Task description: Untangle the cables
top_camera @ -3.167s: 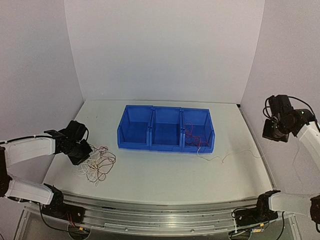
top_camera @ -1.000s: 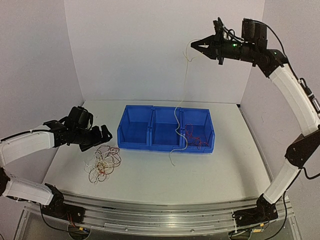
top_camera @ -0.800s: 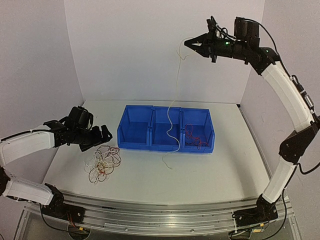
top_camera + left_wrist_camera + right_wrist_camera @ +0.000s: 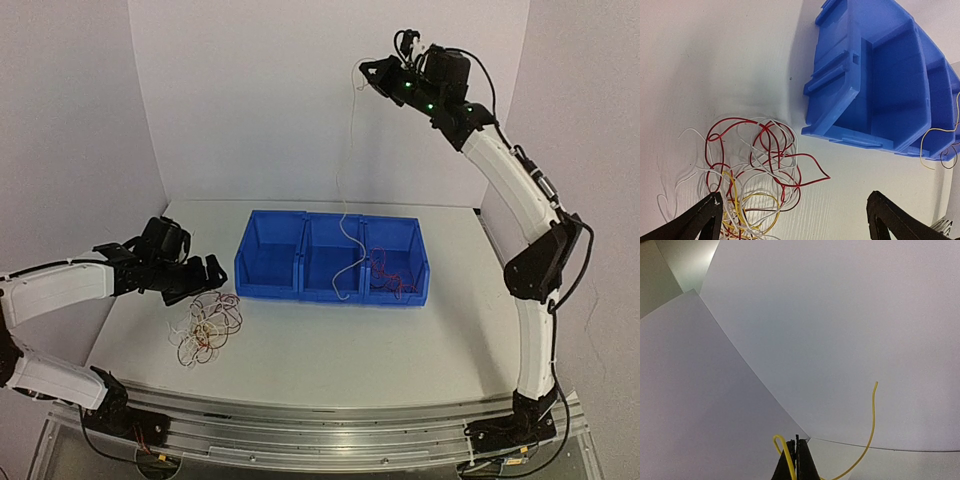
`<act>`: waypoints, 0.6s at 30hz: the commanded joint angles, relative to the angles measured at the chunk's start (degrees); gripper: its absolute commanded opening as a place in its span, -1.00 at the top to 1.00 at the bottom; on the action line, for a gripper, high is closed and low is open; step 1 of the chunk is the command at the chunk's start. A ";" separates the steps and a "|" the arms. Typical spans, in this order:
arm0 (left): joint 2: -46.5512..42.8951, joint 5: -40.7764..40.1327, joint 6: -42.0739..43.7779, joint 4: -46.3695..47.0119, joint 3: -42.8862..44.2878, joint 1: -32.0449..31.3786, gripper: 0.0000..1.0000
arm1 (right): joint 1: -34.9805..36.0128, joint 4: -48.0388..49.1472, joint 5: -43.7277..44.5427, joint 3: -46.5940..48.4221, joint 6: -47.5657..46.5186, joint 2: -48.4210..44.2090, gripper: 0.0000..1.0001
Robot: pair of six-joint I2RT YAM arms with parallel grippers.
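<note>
A tangle of red, white and yellow cables (image 4: 205, 328) lies on the table left of the blue bins (image 4: 300, 285). My left gripper (image 4: 196, 276) hovers just behind it, open, with nothing between its fingers. In the left wrist view the tangle (image 4: 752, 170) sits between and ahead of the spread fingertips of the left gripper (image 4: 795, 215). My right gripper (image 4: 368, 74) is raised high near the back wall, shut on one yellow cable (image 4: 342, 165). That cable hangs down to the middle bin. In the right wrist view the right gripper (image 4: 796, 442) pinches the yellow cable (image 4: 872, 412).
Three joined blue bins (image 4: 880, 75) stand mid-table. The right bin holds several red cables (image 4: 393, 272). White walls close in the back and both sides. The table's near edge is a metal rail (image 4: 320, 425) carrying both arm bases.
My right arm has swung left and its gripper has turned, carrying the hanging yellow cable from the right of the bins to over the middle bin. The left arm has risen a little and opened its gripper.
</note>
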 commanded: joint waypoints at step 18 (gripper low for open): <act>2.31 0.73 0.54 2.60 -0.92 -0.26 -0.99 | 0.40 6.94 5.24 2.50 -7.95 8.39 1.00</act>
